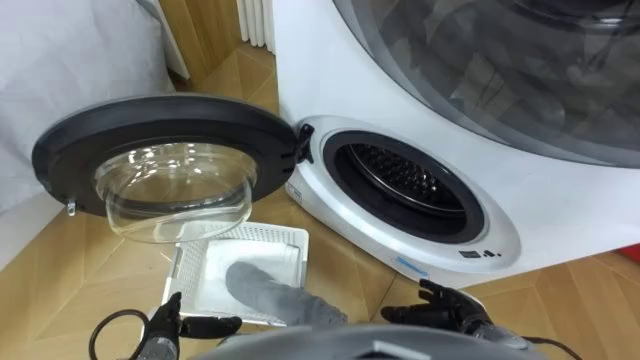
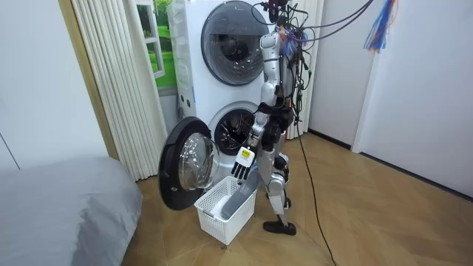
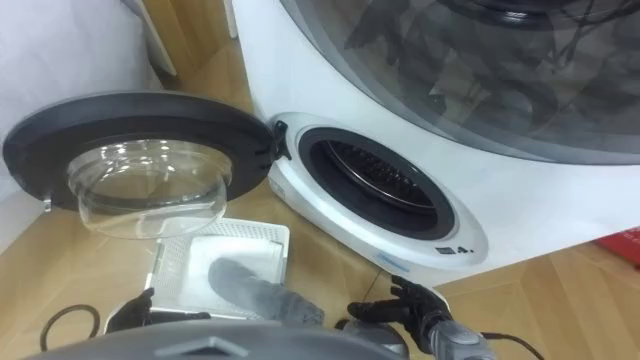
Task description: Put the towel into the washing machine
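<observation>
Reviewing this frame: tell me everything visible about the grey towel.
The towel is plain grey, soft-looking cloth, bunched into a thick roll. It lies in the white perforated basket on the wood floor, below the open washer door, one end down inside, the other leaning over the basket's near rim. Only the basket touches it; the left hand and right hand hold nothing.
</observation>
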You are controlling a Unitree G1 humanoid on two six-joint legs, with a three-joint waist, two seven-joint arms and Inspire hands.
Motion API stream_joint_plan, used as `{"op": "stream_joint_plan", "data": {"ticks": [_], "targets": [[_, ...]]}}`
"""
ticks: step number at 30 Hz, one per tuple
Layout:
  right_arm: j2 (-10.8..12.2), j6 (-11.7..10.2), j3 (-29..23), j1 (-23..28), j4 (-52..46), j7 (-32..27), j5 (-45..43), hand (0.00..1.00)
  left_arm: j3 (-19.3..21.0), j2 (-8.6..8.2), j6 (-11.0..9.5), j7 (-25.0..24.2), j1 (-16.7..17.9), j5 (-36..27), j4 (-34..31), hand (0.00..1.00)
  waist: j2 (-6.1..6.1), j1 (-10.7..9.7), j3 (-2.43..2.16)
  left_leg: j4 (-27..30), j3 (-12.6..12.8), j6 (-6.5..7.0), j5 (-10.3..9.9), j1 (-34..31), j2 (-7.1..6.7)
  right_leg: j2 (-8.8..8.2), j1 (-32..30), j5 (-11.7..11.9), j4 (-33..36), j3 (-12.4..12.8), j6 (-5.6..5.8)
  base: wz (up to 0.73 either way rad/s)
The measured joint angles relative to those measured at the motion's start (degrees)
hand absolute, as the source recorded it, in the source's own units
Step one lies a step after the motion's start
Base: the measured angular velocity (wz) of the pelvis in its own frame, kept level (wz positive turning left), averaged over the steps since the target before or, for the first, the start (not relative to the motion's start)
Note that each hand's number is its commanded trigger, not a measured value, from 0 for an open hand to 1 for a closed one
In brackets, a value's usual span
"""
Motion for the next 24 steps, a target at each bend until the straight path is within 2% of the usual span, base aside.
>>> {"op": "stream_joint_plan", "data": {"ticks": [7,13,19,24], "targets": [[0.0,0.1,-1.0,-1.0,1.8,0.0,0.0,0.0,0.5,-0.26,0.2,-1.3,0.0,0.1,0.1,0.0,0.25,0.0,0.14,0.2,-0.1,0.0,0.0,-0.1,0.01,0.02,-0.1,0.0,0.0,-0.1,0.01,0.0],[0.0,1.6,-0.9,-1.7,1.8,-0.1,0.0,0.0,0.4,0.12,0.6,-1.7,-0.1,0.4,0.0,0.0,-0.11,-0.1,0.18,0.0,0.0,0.0,0.0,-0.2,0.0,0.0,-0.3,0.0,-0.1,-0.3,0.04,0.0],[0.0,1.6,-0.8,-1.5,1.1,-1.0,0.0,0.0,0.1,0.28,0.6,-0.5,-1.1,8.1,-1.7,0.0,-0.25,-0.2,-0.07,0.1,-0.2,0.01,0.0,-1.3,-0.06,-0.1,-1.2,0.0,-0.1,-0.4,0.07,0.0],[-0.1,1.1,0.0,-2.7,1.7,-1.5,-1.0,0.0,-3.2,0.34,0.5,0.9,-3.3,14.3,-2.3,0.0,-0.21,-0.7,-0.25,1.1,-0.1,0.03,0.0,-3.5,-0.19,-0.41,-3.1,0.0,0.3,-0.1,0.07,-0.01]]}}
